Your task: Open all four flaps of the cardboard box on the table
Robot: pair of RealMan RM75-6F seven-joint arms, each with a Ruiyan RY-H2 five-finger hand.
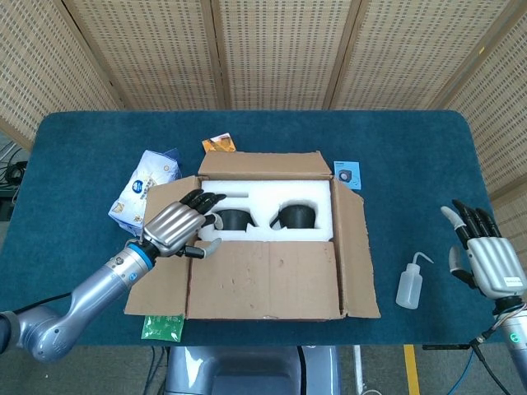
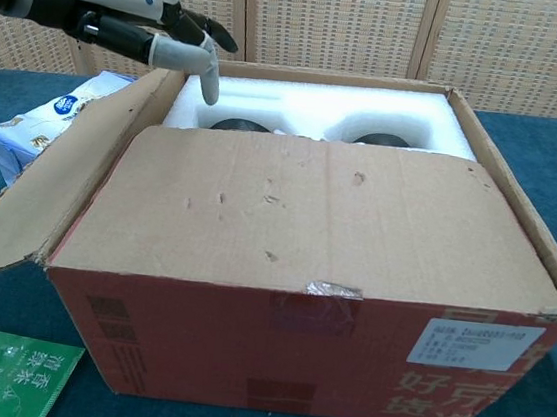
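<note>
A cardboard box (image 1: pixel 272 284) (image 2: pixel 321 274) stands mid-table with white foam (image 1: pixel 272 200) (image 2: pixel 310 106) and two black round items inside. Its far flap (image 1: pixel 262 164) and right flap (image 1: pixel 356 247) are folded outward. The left flap (image 1: pixel 160 271) (image 2: pixel 59 189) leans outward. The near flap (image 1: pixel 263 276) (image 2: pixel 318 213) lies over the front part of the opening. My left hand (image 1: pixel 177 226) (image 2: pixel 143 27) hovers over the box's left edge, fingers spread, holding nothing. My right hand (image 1: pixel 486 251) is open above the table's right side, away from the box.
A white and blue packet (image 1: pixel 144 189) (image 2: pixel 42 121) lies left of the box. A green sachet (image 1: pixel 162 327) (image 2: pixel 2 378) sits at the front left. An orange packet (image 1: pixel 219 145) and a small blue card (image 1: pixel 347 174) lie behind the box. A squeeze bottle (image 1: pixel 410 284) stands to its right.
</note>
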